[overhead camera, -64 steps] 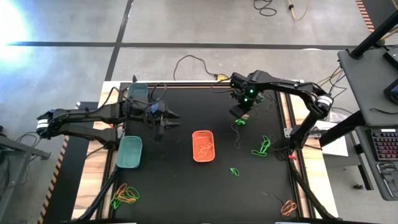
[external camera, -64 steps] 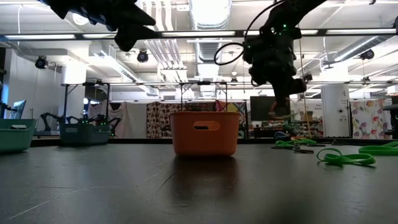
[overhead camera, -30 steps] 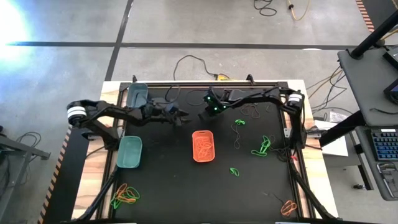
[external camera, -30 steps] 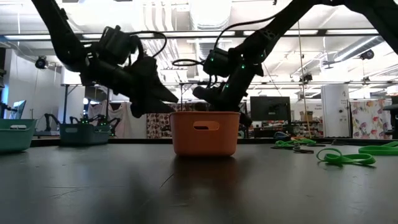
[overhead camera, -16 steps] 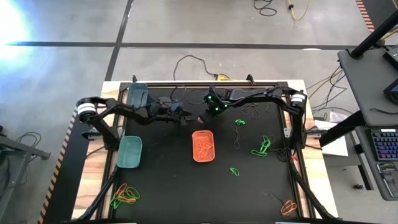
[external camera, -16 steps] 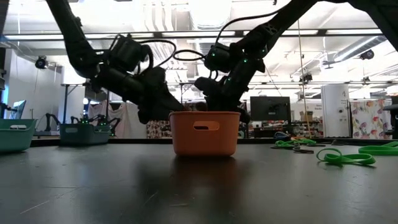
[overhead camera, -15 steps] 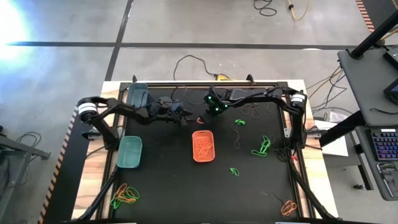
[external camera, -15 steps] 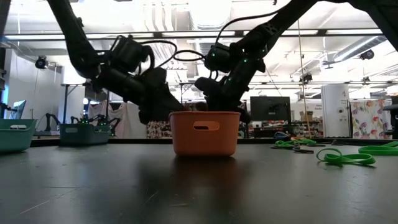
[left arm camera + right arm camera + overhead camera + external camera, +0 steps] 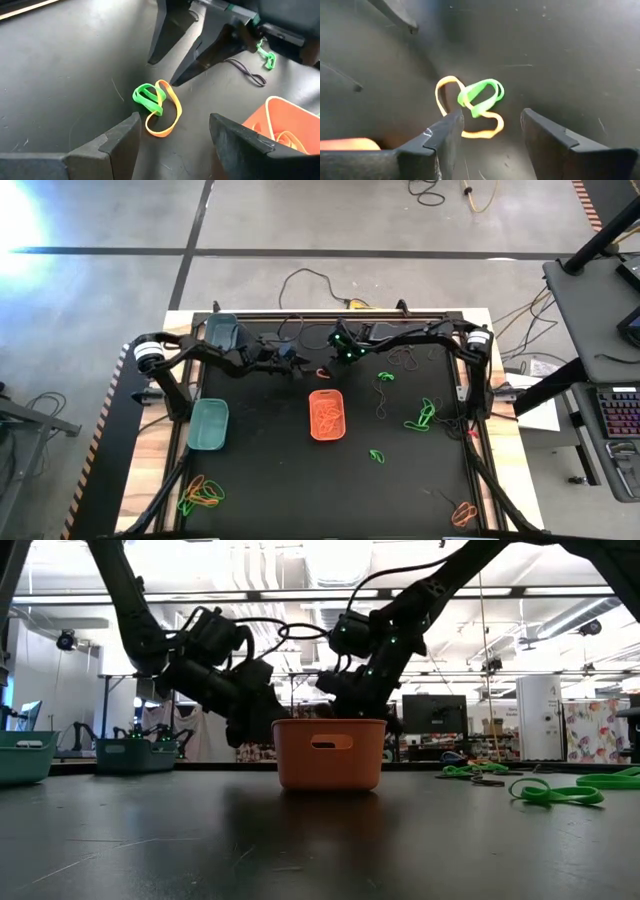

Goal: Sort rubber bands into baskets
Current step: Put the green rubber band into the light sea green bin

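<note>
- The right gripper (image 9: 326, 368) is hanging low over the dark surface (image 9: 270, 480), at 12 o'clock from the orange basket (image 9: 327, 414), its jaws standing apart and holding nothing.
- The left gripper (image 9: 302, 369) is facing it from 9 o'clock, just beside it, jaws also apart and empty.
- Between the two grippers, a green rubber band (image 9: 148, 98) and an orange rubber band (image 9: 167, 114) are lying tangled together on the surface, touching neither gripper.
- The orange basket is sitting near the surface's middle with orange bands inside.
- The light teal basket (image 9: 208, 425) is lying at 9 o'clock from it, and the dark teal basket (image 9: 221, 332) at 10 o'clock, near the far edge.
- Loose green bands (image 9: 421, 416) are lying at 3 o'clock from the orange basket; a mixed heap (image 9: 200, 494) is sitting at 7 o'clock.
</note>
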Robot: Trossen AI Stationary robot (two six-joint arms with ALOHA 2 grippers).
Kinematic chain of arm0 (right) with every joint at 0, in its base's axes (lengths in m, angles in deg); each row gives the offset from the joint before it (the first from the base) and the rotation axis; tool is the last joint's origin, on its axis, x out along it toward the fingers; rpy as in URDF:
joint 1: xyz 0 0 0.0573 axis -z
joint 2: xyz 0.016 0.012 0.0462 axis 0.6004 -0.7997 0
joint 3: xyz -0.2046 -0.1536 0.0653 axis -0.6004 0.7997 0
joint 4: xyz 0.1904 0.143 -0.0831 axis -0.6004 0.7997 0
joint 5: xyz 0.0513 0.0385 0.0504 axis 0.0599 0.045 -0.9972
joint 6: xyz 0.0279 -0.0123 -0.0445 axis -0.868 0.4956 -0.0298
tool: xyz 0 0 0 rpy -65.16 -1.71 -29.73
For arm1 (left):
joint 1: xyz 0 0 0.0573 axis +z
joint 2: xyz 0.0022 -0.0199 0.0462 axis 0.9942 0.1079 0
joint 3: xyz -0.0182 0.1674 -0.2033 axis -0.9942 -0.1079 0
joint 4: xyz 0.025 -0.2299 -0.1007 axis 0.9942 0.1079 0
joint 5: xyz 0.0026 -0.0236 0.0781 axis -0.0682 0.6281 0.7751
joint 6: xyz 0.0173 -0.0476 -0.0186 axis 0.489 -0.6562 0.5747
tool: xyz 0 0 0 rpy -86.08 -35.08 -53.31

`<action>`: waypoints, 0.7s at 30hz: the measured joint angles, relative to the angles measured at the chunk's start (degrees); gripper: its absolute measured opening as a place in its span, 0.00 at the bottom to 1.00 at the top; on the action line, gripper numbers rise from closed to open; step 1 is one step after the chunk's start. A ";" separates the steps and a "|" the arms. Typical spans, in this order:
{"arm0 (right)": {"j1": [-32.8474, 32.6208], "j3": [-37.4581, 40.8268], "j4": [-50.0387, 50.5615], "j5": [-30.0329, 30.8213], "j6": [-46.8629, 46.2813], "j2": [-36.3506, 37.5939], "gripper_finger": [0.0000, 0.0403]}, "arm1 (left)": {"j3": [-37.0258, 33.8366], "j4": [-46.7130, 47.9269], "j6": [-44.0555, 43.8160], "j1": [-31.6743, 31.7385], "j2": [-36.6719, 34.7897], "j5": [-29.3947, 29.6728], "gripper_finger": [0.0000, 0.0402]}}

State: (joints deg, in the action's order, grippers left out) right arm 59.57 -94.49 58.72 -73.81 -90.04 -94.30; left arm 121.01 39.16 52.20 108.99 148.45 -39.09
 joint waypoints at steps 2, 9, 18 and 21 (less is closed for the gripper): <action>0.21 0.02 -1.07 -0.31 -1.15 -0.84 0.47 | -0.07 -0.10 0.68 0.00 0.34 0.00 0.55; 0.25 0.07 -6.93 -0.63 -1.04 -4.43 0.43 | 2.69 -1.93 4.34 0.37 9.00 0.29 0.55; 0.36 -0.13 -6.59 -1.40 -0.39 -4.46 0.33 | 7.47 -2.82 4.19 0.48 14.62 2.22 0.49; 0.30 -0.13 -6.33 -2.24 -0.90 -4.44 0.25 | 7.26 -2.86 4.48 0.46 14.60 2.71 0.46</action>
State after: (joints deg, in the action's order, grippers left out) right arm 59.87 -94.63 52.39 -76.04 -90.94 -98.73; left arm 128.26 36.30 56.68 109.45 163.04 -36.38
